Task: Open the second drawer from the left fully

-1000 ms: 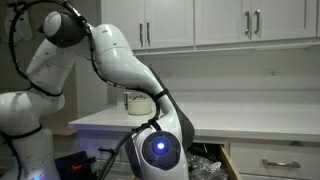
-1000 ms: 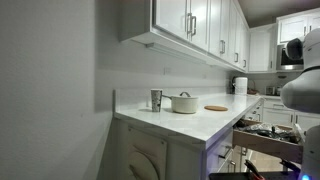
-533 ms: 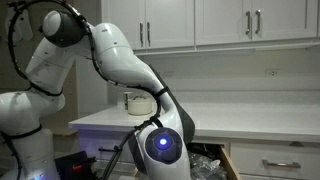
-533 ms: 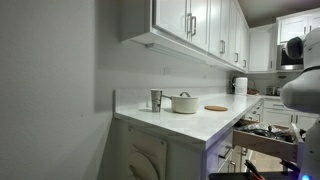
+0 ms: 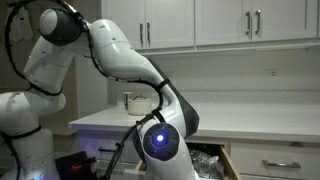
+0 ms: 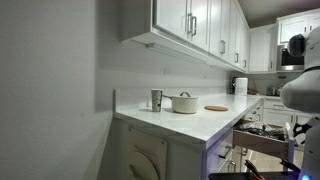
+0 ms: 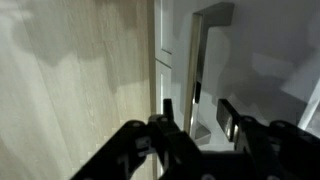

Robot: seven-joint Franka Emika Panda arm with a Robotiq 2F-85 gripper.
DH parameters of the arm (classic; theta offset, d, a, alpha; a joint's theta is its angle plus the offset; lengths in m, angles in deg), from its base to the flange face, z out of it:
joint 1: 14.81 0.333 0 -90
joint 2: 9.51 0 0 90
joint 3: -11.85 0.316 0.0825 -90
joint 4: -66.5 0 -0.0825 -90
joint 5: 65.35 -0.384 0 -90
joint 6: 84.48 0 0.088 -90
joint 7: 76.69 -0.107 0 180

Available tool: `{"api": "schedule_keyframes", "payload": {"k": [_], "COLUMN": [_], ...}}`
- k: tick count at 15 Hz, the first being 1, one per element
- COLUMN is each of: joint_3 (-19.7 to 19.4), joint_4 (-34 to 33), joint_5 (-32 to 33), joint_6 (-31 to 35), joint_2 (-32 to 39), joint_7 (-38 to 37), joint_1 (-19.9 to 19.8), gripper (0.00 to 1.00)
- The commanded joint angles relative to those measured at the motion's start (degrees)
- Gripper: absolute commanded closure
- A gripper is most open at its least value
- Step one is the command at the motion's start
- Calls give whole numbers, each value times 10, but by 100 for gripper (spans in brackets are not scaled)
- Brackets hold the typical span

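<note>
**Item under inspection:** the 2nd drawer from the left (image 6: 262,138). In both exterior views it stands pulled out from the base cabinets, below the countertop edge. Its box side is pale wood, and dark jumbled items (image 5: 205,165) fill it. I cannot judge whether it is at full travel.

**Wrist view:** the drawer front is smooth and white. Its handle (image 7: 200,60) is 1 short silver bar with a satin finish, running up the frame (the camera sits turned relative to the drawer). Left of it lies a broad, pale wood-grain surface (image 7: 70,90), which I cannot identify.

**Tool:** the gripper (image 7: 197,118) shows 2 dark, blocky fingers (image 7: 165,115), 1 to each side of the bar's near end, with the jaws drawn partway in. A gap appears on both sides of the bar, so I cannot tell whether the pads press on it or merely bracket it.

**Arm** (image 5: 120,55): glossy white rounded shells, bent down over the counter edge. A round blue light (image 5: 155,143) glows at the wrist end, beside the drawer's open box.

**Surroundings:** the countertop (image 6: 200,125) is white and flat. On it stand 1 grey cup (image 6: 156,99), 1 squat white pot (image 6: 184,102) just beside it, and 1 flat round wooden board (image 6: 216,107) a little apart. The upper cabinets (image 5: 225,20) are white with vertical silver bar pulls.
</note>
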Motion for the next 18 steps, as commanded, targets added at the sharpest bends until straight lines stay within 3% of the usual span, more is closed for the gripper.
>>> {"api": "schedule_keyframes", "payload": {"k": [1, 5, 11, 14, 15, 16, 18], "joint_3": [-17, -51, -87, -89, -67, -63, -56], "joint_4": [14, 15, -2, -6, 1, 1, 1], "joint_5": [4, 48, 169, 244, 227, 235, 234], "joint_6": [-18, -18, -6, 0, 4, 3, 2], "joint_2": [-32, -49, -34, -28, -35, -35, -34], "joint_7": [10, 5, -26, -53, -39, -44, -43], "joint_1": [-4, -11, -37, -53, -70, -76, -83], "gripper": [24, 24, 24, 24, 24, 49, 49]}}
